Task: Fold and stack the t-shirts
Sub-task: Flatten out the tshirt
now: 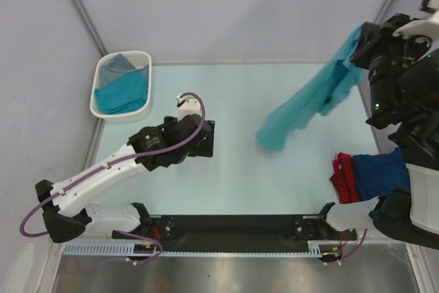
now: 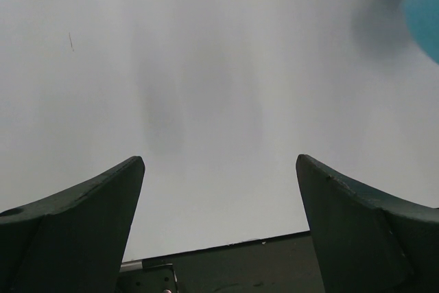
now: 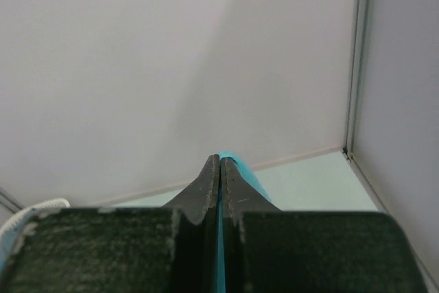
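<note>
teal t-shirt [image 1: 312, 104]: hanging in the air at 2 o'clock over the table [image 1: 226, 176], draping down toward 8 o'clock; can't tell if the lower end is touching the surface
right gripper [image 3: 219, 158]: raised at 2 o'clock, fingers pressing together on the shirt's top edge, thin teal strip showing between them
left gripper [image 2: 220, 157]: sitting low at 9 o'clock, pointing toward 3 o'clock, jaws standing wide apart, gripping nothing, well apart from the shirt
navy t-shirt [image 1: 381, 173]: lying at 4 o'clock, partly under the right arm
red t-shirt [image 1: 343, 176]: lying against the navy one's 9 o'clock side
basket [image 1: 96, 97]: sitting at 10 o'clock, holding a second teal shirt [image 1: 123, 94] and a grey shirt [image 1: 122, 63]
</note>
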Motion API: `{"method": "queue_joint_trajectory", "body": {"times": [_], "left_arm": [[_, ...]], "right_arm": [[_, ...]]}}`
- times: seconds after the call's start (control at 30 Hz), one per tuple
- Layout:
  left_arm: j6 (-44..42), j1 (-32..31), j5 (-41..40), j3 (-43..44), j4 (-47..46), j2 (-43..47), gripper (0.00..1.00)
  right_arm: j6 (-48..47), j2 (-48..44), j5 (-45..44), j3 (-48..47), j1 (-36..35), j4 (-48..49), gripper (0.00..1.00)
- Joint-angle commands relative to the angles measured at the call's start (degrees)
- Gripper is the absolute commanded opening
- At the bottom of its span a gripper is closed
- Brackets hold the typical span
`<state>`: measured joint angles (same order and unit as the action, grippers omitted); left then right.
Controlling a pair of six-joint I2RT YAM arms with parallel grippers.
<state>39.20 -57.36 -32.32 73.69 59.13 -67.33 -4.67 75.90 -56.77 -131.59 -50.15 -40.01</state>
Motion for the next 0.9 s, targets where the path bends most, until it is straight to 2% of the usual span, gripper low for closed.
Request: {"method": "queue_joint_trajectory", "body": {"times": [0.0, 0.07, 0.23, 0.37, 0.53, 0.7, 0.87], "left_arm": [[1.5, -1.0, 0.0, 0.8, -1.1, 0.7, 0.98], [2.0, -1.0, -0.2, -0.2, -1.0, 2.5, 0.98], [3.0, -1.0, -1.3, -3.1, 0.3, 6.8, 0.99], [3.4, -0.9, -1.6, -4.1, 2.1, 9.1, 0.99], [3.1, -1.0, -2.2, -4.3, 2.9, 10.2, 0.98], [2.6, -1.0, -2.7, -3.6, 2.2, 9.2, 0.99], [1.5, -1.0, -2.9, -1.8, 1.1, 6.9, 0.99]], "right_arm": [[2.3, 4.2, 0.7, -1.4, -0.6, -0.4, 0.0], [3.8, 8.3, 2.5, -3.0, -1.6, -1.4, 0.0], [2.5, 21.0, 4.5, -12.3, -9.9, 0.1, 0.0], [3.7, 30.1, 7.0, -17.3, -13.0, 1.1, 0.0], [4.4, 29.6, 5.3, -16.3, -12.2, -0.6, 0.0], [4.4, 22.4, 4.4, -9.7, -9.9, 2.8, 0.0], [2.8, 22.7, 3.2, -11.8, -10.7, 1.6, 0.0]]}}
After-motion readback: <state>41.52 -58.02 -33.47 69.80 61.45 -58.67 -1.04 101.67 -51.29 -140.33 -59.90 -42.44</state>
